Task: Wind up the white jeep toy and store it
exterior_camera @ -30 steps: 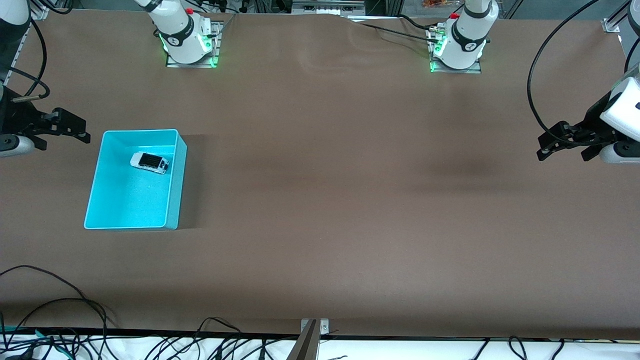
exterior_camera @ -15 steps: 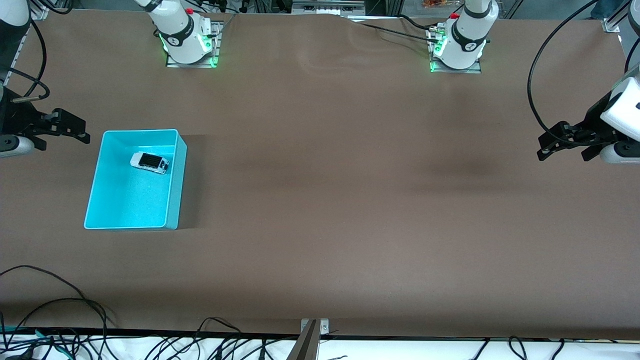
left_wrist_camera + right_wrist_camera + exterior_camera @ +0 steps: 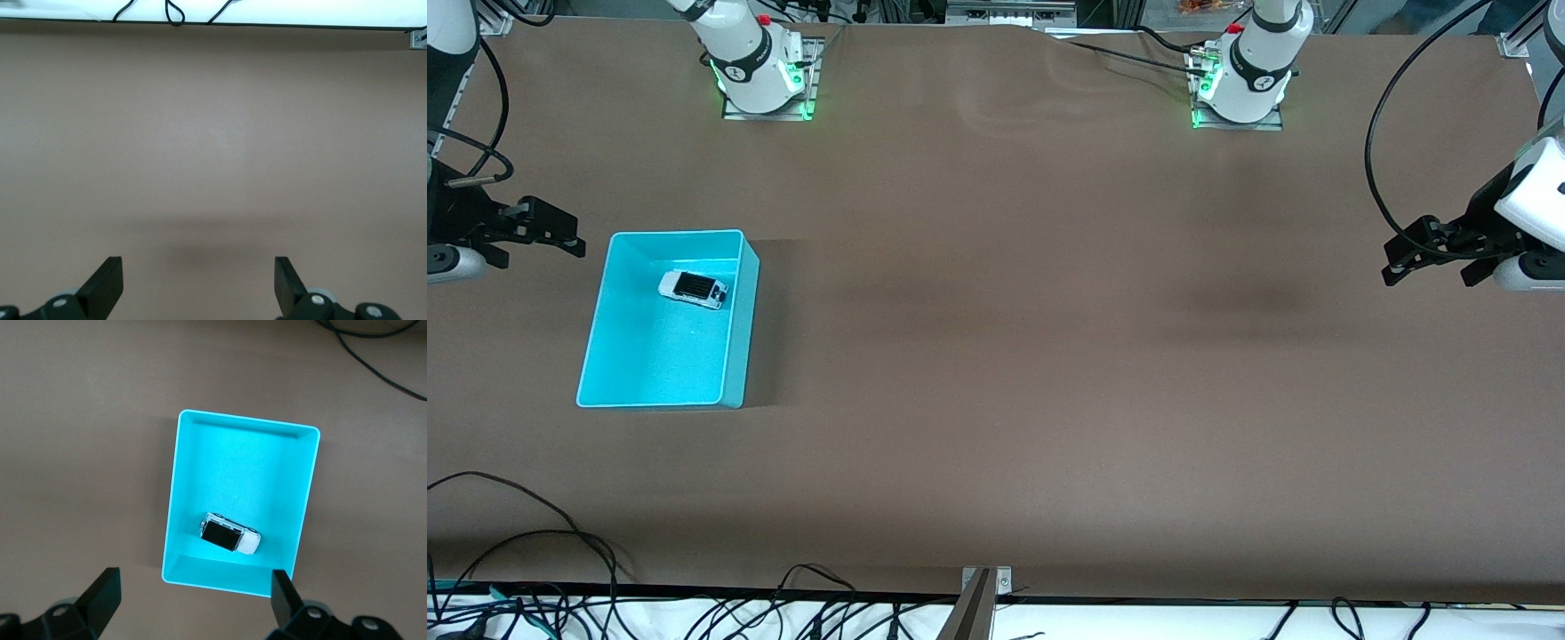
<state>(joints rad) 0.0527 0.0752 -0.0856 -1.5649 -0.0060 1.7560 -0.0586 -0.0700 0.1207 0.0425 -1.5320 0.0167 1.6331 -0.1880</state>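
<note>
The white jeep toy (image 3: 692, 289) has a black ribbed roof and lies on its wheels inside the turquoise bin (image 3: 740, 338), close to the wall farthest from the front camera. In the right wrist view the jeep (image 3: 230, 535) sits on the bin's floor near one short wall (image 3: 227, 581). My right gripper (image 3: 560, 233) hangs open in the air over the table just outside the bin, nothing between its fingers (image 3: 193, 583). My left gripper (image 3: 1400, 258) waits open over bare table at the left arm's end (image 3: 198, 267).
Brown cloth covers the table (image 3: 1032, 356). Both arm bases (image 3: 760, 76) (image 3: 1240, 84) stand along the edge farthest from the front camera. Loose black cables (image 3: 534, 542) lie along the near edge, and a metal bracket (image 3: 983, 582) sits at its middle.
The right gripper has drifted very slightly away from the bin. The jeep, the bin and the left arm have not moved.
</note>
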